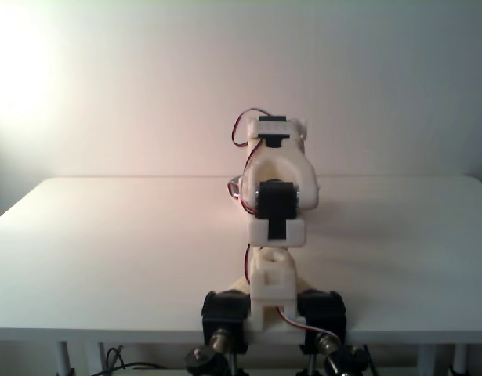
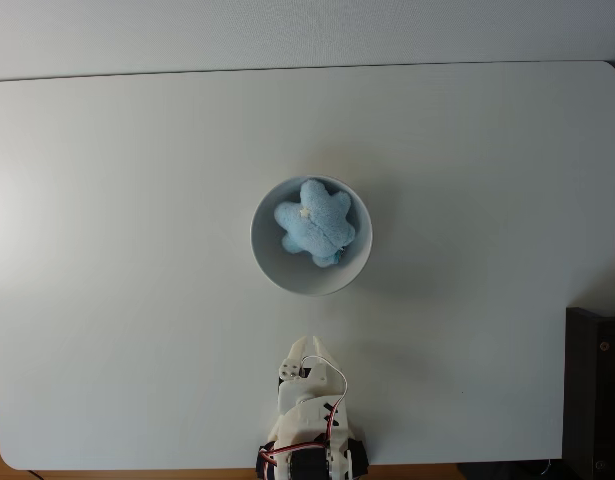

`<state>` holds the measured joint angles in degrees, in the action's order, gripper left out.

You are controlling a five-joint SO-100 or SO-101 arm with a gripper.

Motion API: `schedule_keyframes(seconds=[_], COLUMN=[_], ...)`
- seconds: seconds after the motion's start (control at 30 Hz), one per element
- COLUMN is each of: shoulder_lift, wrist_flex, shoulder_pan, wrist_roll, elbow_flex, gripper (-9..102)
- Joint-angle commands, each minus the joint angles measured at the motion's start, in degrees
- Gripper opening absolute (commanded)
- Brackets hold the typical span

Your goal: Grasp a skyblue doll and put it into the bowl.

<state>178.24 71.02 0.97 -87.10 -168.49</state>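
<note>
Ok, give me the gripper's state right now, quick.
Gripper: folded back near the arm's base, holding nothing; open or shut cannot be told. The blue doll lies in the bowl.

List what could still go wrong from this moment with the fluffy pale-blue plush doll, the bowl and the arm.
1. The fluffy pale-blue plush doll fills much of the shallow round white bowl, one lobe near the rim; a knock might tip it out.
2. The white folded robot arm rests close to the bowl's near side; unfolding carelessly could nudge it.
3. Whether the jaws are open or shut cannot be told.
</note>
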Motion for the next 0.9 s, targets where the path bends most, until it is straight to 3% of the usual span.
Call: schedule_keyframes(seconds=[0.0, 0.87], shoulder_lift=[17.75, 17.23], wrist_flex=[0.44, 0.44], shoulder_pan=[-0.26, 0.26], wrist_roll=[0.26, 0.18], elbow_flex=[0.26, 0.18], gripper=[1, 1])
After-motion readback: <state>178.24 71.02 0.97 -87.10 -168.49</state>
